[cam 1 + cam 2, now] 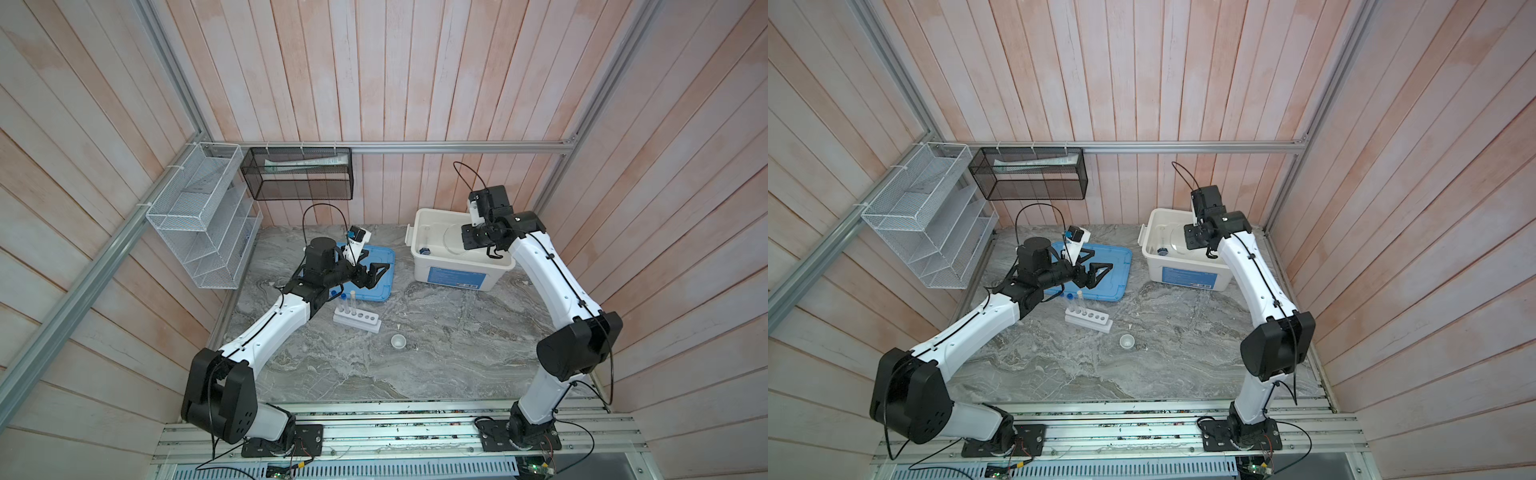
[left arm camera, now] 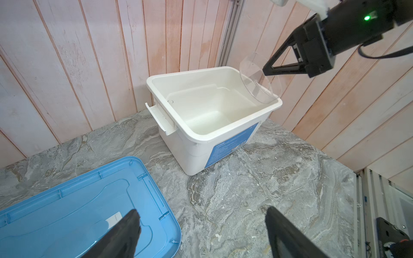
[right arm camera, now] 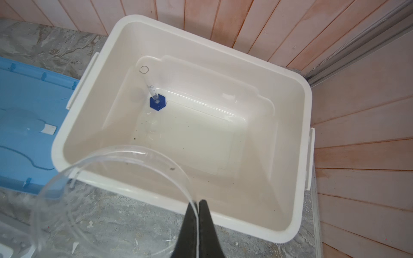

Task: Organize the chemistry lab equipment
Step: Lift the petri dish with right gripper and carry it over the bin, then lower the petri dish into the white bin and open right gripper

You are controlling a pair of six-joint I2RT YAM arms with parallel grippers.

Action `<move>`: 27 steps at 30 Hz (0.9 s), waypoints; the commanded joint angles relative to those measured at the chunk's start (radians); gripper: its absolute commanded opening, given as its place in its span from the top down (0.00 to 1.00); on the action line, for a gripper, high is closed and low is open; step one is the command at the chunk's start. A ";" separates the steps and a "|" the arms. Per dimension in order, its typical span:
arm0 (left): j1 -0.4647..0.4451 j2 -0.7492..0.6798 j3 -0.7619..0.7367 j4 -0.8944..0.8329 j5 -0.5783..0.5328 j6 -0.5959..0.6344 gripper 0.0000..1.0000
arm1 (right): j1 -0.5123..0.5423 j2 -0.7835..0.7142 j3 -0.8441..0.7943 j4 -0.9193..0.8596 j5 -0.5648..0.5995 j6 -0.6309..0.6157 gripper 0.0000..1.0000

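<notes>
Well left of the large open white plastic bin [image 1: 457, 274], our left claw [image 1: 374, 266] hovers with its jaws spread wide and empty over the flat blue plastic lid [image 1: 376, 291]. Nearer us than the lid sits the white six-hole rack [image 1: 357, 322], with a blue-capped clear test tube [image 1: 343, 303] and a white-capped clear test tube [image 1: 353, 299] upright at its end farthest from the bin. We cannot tell whether the third tube is seated. The small white round dish [image 1: 398, 341] lies on the table, nearer the bin than the rack.

At the bin, our right claw [image 3: 198, 205] is pinched tight on the thin wall of a clear round shallow plastic dish [image 3: 134, 154]. It hangs tilted above the bin's front rim, part over the inside and part over the table. The small blue hexagonal-based piece [image 3: 157, 102], with a clear tube rising from it, stands on the bin floor by the wall on the lid's side.

We judge the step to be setting this dish inside. To do it well, we should carry it fully past the rim, level it, and lower it onto the bare floor away from the blue piece. We should open the jaws only when it rests.
</notes>
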 commanded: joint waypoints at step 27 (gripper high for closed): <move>-0.004 -0.082 0.022 -0.110 -0.115 0.015 0.11 | -0.103 0.672 0.474 0.126 -0.071 -0.030 1.00</move>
